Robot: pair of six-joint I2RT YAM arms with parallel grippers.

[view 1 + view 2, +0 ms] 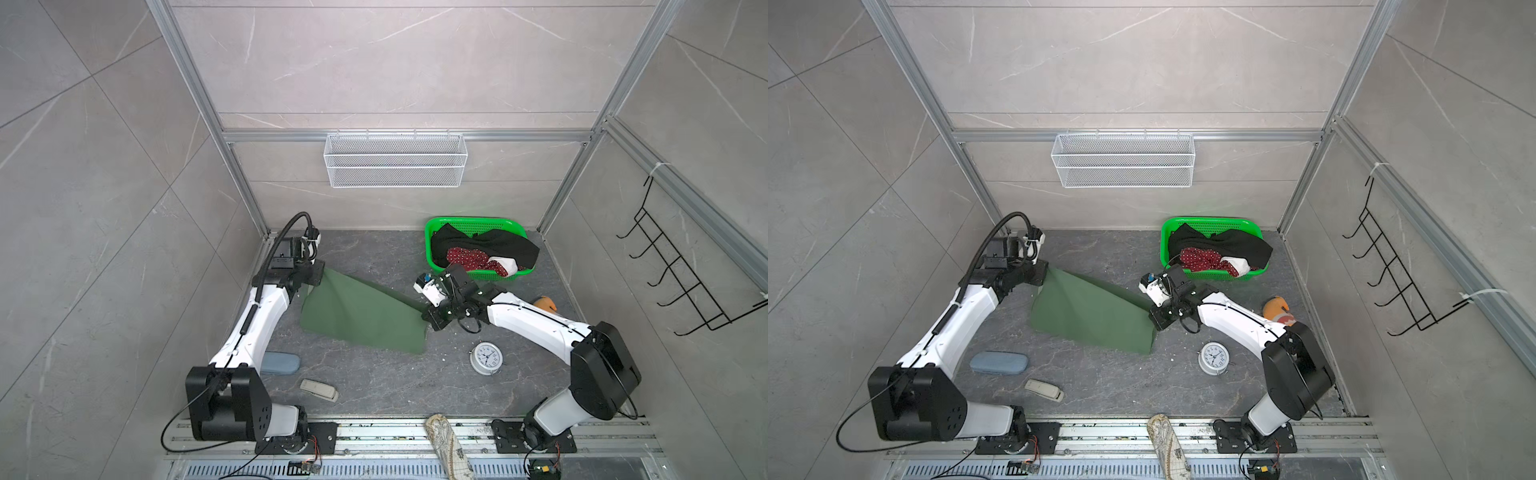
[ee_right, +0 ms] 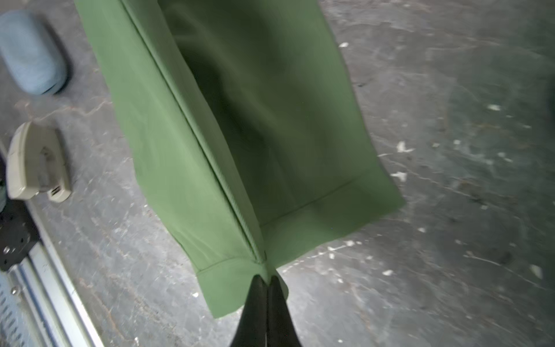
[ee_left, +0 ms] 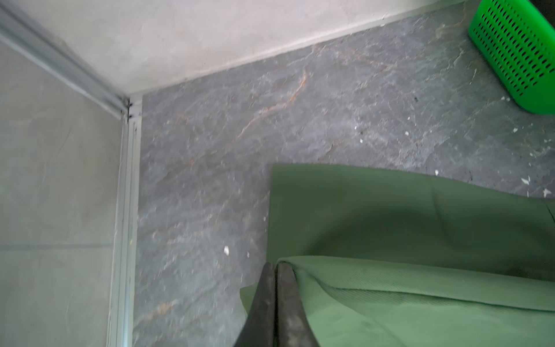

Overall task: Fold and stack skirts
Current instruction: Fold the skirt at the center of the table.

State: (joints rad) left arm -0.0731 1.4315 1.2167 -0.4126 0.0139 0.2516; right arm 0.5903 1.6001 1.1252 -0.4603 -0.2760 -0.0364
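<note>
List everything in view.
green basket: one, green, far right of table
olive skirt: one, green, stretched above table
dotted skirt: one, red, in green basket
black skirt: one, black, in green basket
wire basket: one, white, back wall
hook rack: one, black, right wall
alarm clock: one, white, table
case: one, blue-grey, table
beige device: one, beige, table
plush toy: one, orange, table
patterned roll: one, beige, front rail
left tool: one, black, gripping olive skirt
right tool: one, black, gripping olive skirt
</note>
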